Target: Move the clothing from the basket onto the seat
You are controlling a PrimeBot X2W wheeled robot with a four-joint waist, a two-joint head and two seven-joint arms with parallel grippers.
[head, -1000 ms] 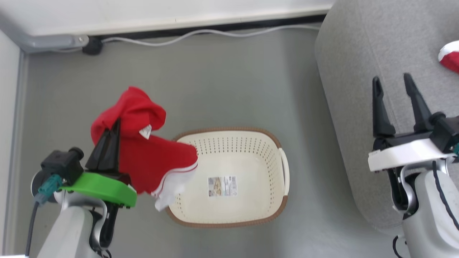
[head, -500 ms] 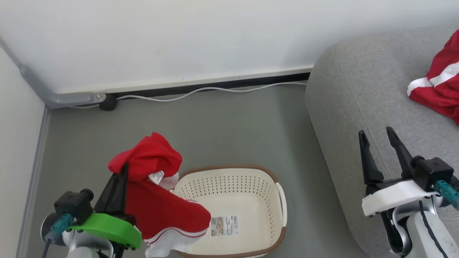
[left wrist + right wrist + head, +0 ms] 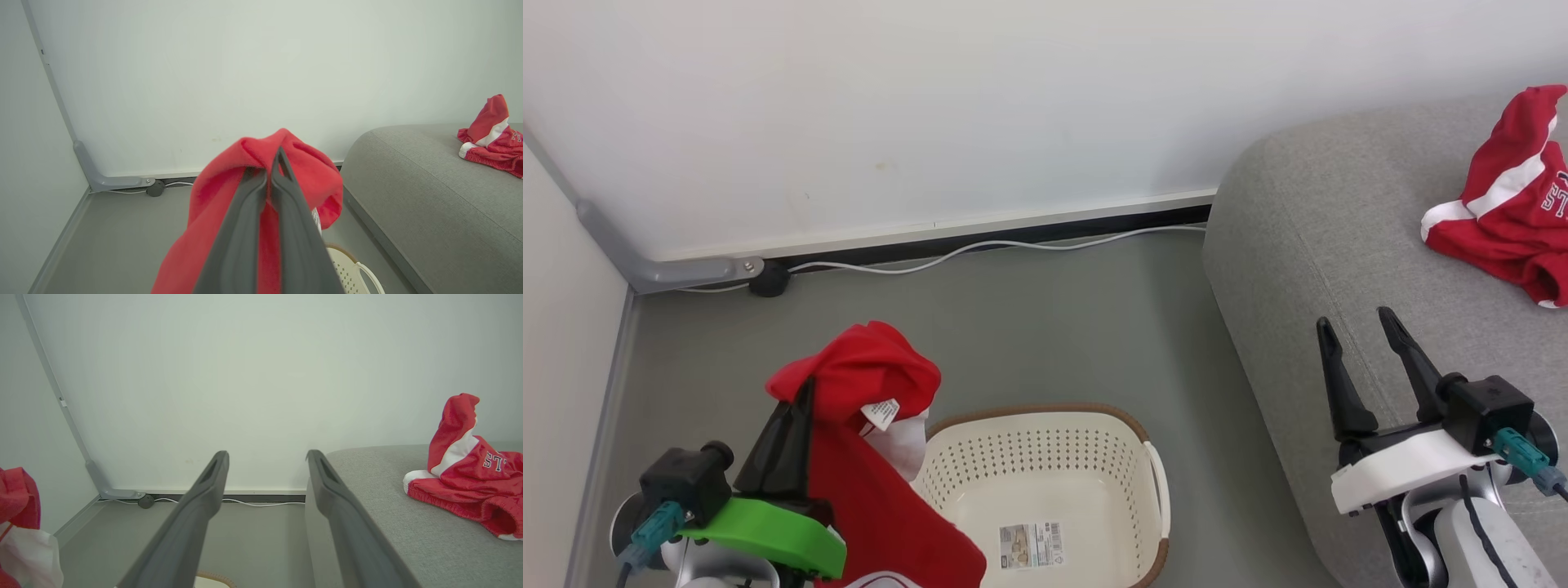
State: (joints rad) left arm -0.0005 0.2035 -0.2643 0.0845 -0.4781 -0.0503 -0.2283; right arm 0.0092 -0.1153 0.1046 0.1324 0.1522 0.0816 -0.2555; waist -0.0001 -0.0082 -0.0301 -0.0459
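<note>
At the lower left, the left gripper (image 3: 805, 388) has its two dark fingers pressed together on a red garment (image 3: 866, 380), held up off the grey floor (image 3: 1029, 327). The cloth bunches over the fingertips and hangs down beside the arm. A small white label (image 3: 880, 413) and a patch of white fabric show on its right side. Just right of the hanging cloth stands the cream basket (image 3: 1045, 453), with perforated walls and a brown rim. The cloth overlaps the basket's left edge, and a sticker (image 3: 1031, 545) shows on the basket's floor. Behind it, a white cable (image 3: 980, 245) runs along the foot of the pale wall (image 3: 1013, 106). Further right, the right gripper (image 3: 1354, 320) has its fingers spread apart with nothing between them, above the rounded edge of the grey sofa (image 3: 1298, 229). At the far right, a second red garment (image 3: 1507, 216) with white stripes and lettering lies crumpled on the seat, well apart from the right gripper.
</note>
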